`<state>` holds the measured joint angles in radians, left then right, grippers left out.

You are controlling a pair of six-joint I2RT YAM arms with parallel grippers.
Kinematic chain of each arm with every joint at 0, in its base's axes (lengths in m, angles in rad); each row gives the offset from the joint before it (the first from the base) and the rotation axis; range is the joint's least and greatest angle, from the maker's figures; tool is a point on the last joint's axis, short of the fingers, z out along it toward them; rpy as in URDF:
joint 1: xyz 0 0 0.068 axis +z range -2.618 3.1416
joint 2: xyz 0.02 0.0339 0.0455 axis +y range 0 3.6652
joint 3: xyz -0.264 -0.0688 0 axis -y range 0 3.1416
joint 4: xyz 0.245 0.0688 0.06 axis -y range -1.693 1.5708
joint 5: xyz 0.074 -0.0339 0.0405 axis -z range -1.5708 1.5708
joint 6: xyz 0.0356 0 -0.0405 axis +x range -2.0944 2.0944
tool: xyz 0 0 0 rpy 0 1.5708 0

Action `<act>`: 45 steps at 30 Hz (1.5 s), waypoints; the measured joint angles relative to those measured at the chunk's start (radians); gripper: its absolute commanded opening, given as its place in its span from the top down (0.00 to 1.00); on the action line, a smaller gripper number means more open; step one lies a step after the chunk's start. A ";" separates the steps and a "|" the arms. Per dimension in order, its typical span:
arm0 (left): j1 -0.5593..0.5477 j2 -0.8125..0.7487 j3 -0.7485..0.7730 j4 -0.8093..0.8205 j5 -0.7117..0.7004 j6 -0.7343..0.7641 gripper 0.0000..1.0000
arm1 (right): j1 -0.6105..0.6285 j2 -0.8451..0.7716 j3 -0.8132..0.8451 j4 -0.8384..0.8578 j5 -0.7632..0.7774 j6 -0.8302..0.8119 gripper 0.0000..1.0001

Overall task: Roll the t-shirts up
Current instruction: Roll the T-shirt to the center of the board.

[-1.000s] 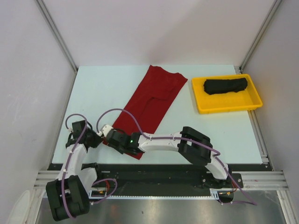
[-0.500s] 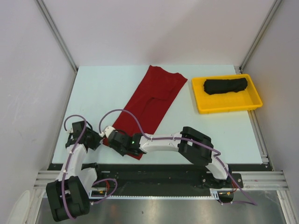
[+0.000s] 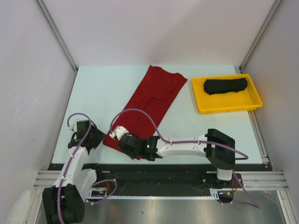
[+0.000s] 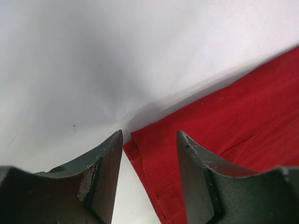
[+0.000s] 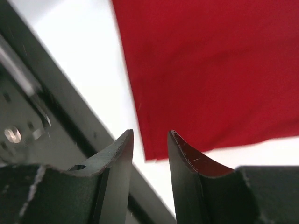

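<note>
The left gripper (image 4: 149,135) sits low at the table's (image 3: 103,88) near edge, jaws apart and empty over the red shirt's (image 3: 149,100) near-left corner. The right gripper (image 5: 150,135), narrowly parted and empty, hovers at the shirt's near-right corner. The right arm (image 3: 187,145) has stretched flatter than a second ago, elbow swung right. The black shirt (image 3: 225,86) lies bundled in the tray (image 3: 229,108), far right.
</note>
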<state>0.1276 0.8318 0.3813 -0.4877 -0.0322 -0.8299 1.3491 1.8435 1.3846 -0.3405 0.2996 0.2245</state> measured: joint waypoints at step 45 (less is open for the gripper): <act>-0.076 0.043 -0.030 0.098 -0.084 -0.009 0.55 | 0.035 0.080 -0.141 0.010 0.051 -0.065 0.92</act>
<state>0.0513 0.8745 0.3511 -0.3893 -0.1165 -0.8387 1.3846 1.9240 1.2434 -0.3302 0.3508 0.1593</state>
